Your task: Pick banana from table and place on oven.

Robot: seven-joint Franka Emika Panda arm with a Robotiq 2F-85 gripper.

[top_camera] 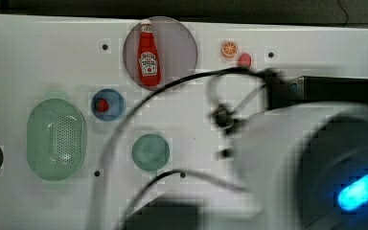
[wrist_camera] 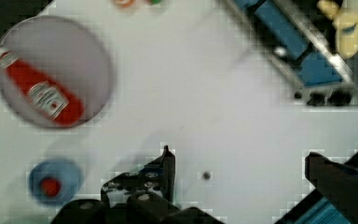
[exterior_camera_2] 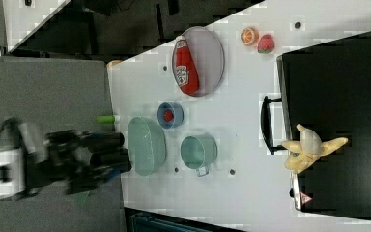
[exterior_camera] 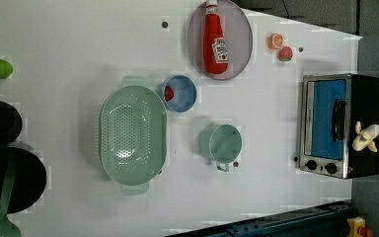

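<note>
banana (exterior_camera: pixel 366 137): lying on the black top of the oven (exterior_camera: pixel 325 106), at 3 o'clock of the left view | gripper (wrist_camera: pixel 237 163): jaws spread wide, empty, over the table (wrist_camera: pixel 205 112) | step: placement looks done | next: likely retreat only

Ketchup bottle (exterior_camera: pixel 215 42) with a white label, its lettering too blurred to read
</note>
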